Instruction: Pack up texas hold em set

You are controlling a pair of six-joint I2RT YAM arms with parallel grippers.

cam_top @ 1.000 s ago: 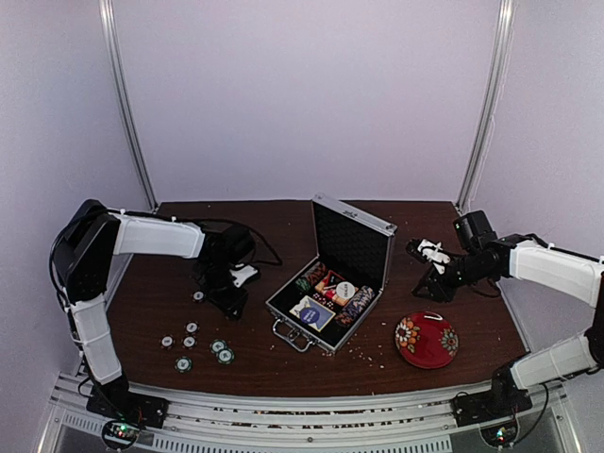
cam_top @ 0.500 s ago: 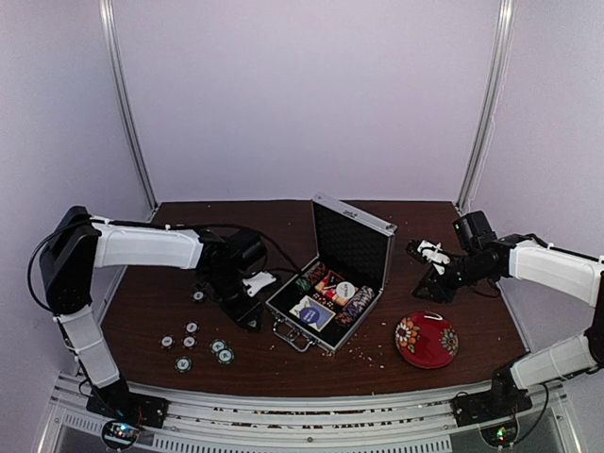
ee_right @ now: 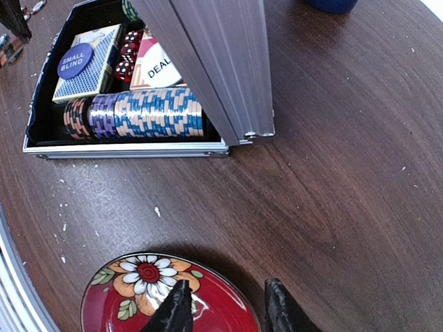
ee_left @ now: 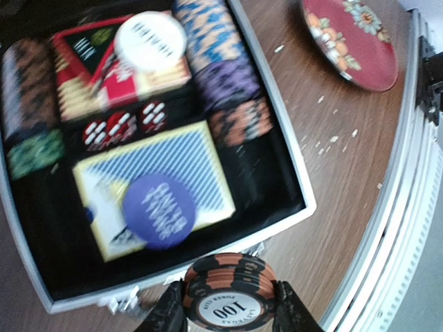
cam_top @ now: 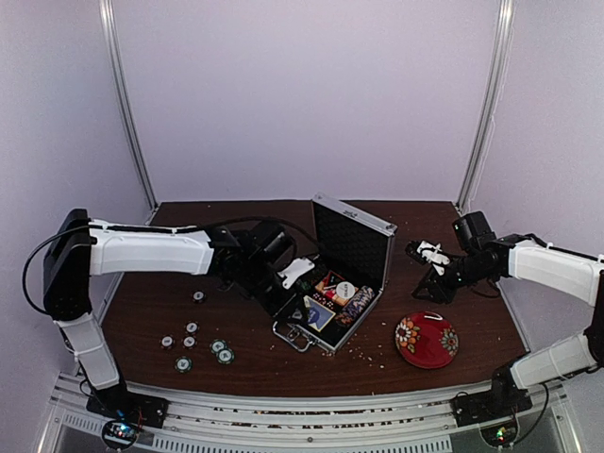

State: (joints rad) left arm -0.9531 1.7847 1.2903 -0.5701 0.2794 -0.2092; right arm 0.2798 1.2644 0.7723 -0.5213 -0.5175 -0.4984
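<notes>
The silver briefcase (cam_top: pixel 356 236) stands open mid-table, lid up. It holds rows of chips (ee_left: pixel 213 61), red dice (ee_left: pixel 121 129) and the blue-and-cream card box (ee_left: pixel 185 164) with a purple button (ee_left: pixel 159 210) on it. My left gripper (ee_left: pixel 230 306) is shut on a small stack of orange-and-black chips (ee_left: pixel 230 289) and holds it just above the case's front rim (ee_left: pixel 299 185); in the top view it is (cam_top: pixel 291 294). Several loose chips (cam_top: pixel 190 343) lie on the table at the left. My right gripper (ee_right: pixel 225 304) is open and empty, right of the case (ee_right: pixel 208 62).
The red floral bowl (cam_top: pixel 427 340) sits right of the case, under my right gripper's fingers (ee_right: pixel 174 308). A dark blue mug's base (ee_right: pixel 333 4) shows behind the case. White crumbs dot the wood. The table's front rail (ee_left: pixel 415 180) is close.
My left arm has swung right from the loose chips to the case's front edge, carrying the chip stack. The right arm has not moved.
</notes>
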